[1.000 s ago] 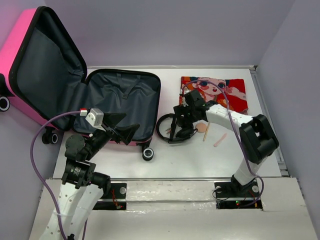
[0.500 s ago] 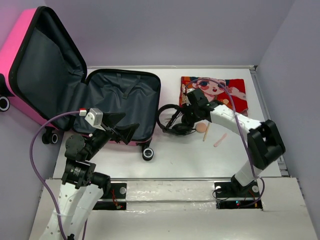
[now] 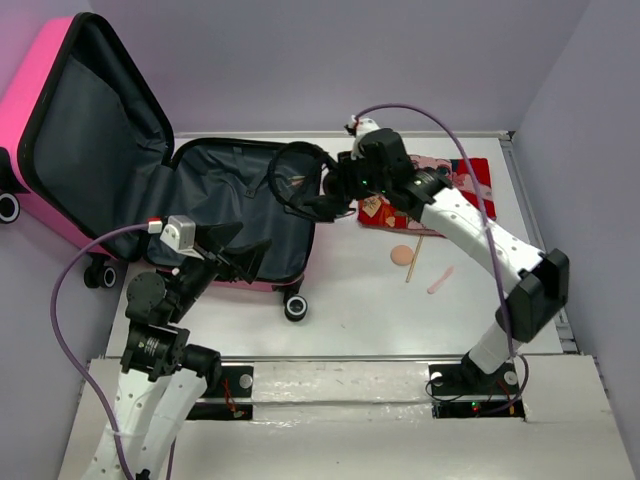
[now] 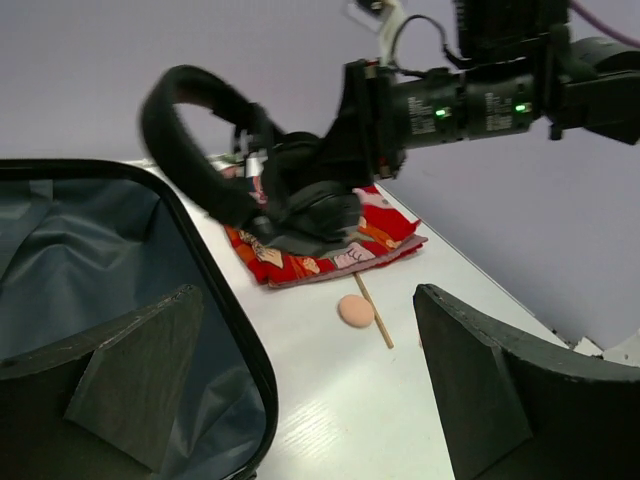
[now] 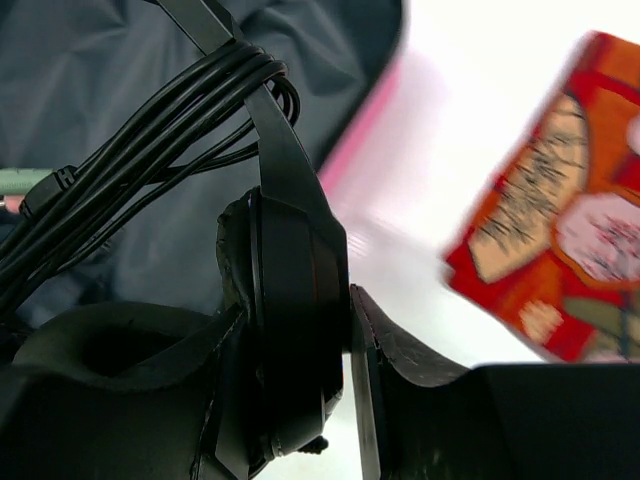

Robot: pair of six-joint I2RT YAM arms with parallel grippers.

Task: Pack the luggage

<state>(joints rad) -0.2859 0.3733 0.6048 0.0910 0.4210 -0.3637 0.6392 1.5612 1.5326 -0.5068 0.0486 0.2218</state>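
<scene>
Quick update on your right arm: a second ago the headphones were sitting on the table beside the case, and now your right gripper is carrying them up and leftward. Its fingers are pinching one earcup, with the band and bundled cable hanging out over the right rim of the luggage. The luggage is lying open at the back left, with the pink lid propped up and the grey-lined base flat on the table.

Your left gripper is hovering at the near edge of the base, fingers spread and holding nothing, pretty much where it was.

So the first item is looking close to packed. I'm guessing you're about to lower and let go over the lining. The red printed cloth, the pink puff and the stick beside it are waiting on the table.
</scene>
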